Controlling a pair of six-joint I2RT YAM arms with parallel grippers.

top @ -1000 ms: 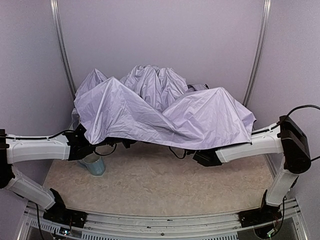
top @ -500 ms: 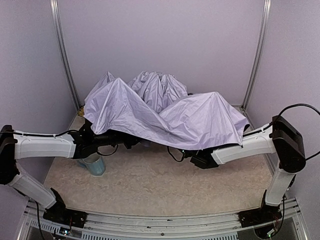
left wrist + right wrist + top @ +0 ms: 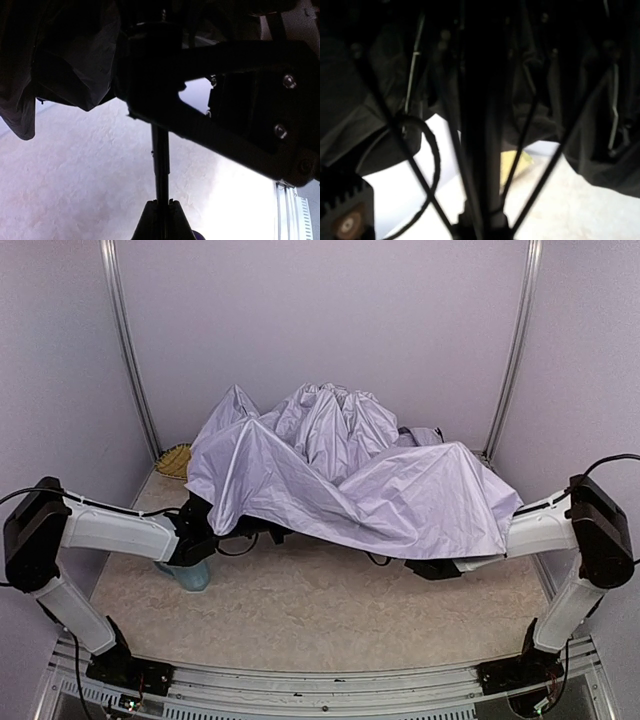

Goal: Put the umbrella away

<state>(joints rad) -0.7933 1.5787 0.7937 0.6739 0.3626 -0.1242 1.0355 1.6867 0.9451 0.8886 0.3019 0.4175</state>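
Pale lavender walls close round a speckled bench [image 3: 300,615], and the umbrella [image 3: 340,475] is held up off it, its crinkly canopy slumped over both arms so that it hangs above and around each end effector. Under the cloth, the left end effector [image 3: 161,204] looks pinched together on the thin black shaft [image 3: 161,160], which runs straight away from its tips. The right end effector is dim in the dark among the ribs [image 3: 415,65]; it is nearly together. A teal mug [image 3: 190,573] stands just below the left wrist. By my reckoning little is finished: the canopy sags half collapsed, but it is not gathered, wrapped or set down anywhere.
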